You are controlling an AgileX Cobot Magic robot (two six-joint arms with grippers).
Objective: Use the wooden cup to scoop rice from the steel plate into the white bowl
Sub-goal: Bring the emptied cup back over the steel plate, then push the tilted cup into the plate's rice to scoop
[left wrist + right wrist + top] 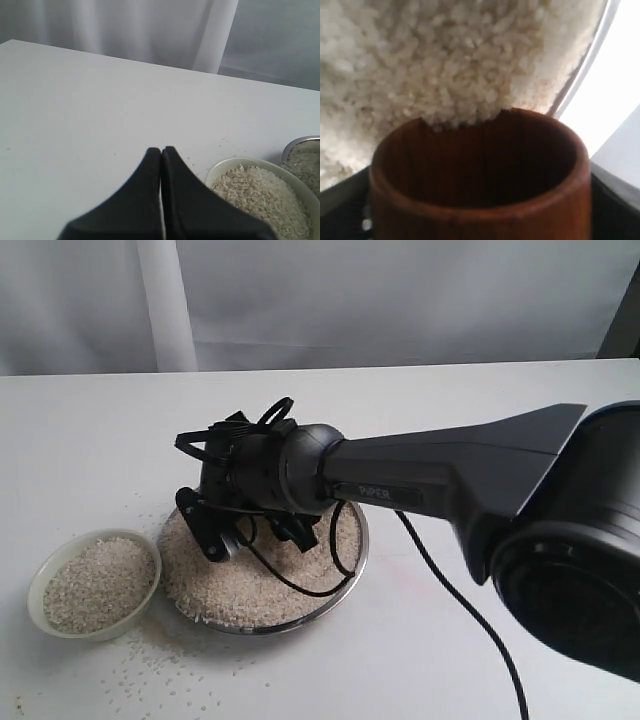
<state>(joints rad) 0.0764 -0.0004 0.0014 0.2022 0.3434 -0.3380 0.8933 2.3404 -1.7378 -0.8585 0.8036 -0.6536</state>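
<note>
Right gripper is clamped on the wooden cup. The cup is tipped mouth-first into the rice on the steel plate, with grains at the lip and the inside looking mostly empty. I'd drive it low through the heap, then roll the mouth up before lifting, or it dumps. Stay off the plate rim. White bowl is just left of the plate, part-filled, with stray grains on the bench. Left gripper is clenched, empty, near the bowl.

I seem to work in a lab-style test setup: a plain white table, a pale curtain backdrop behind it, and a black cable trailing across the top.
</note>
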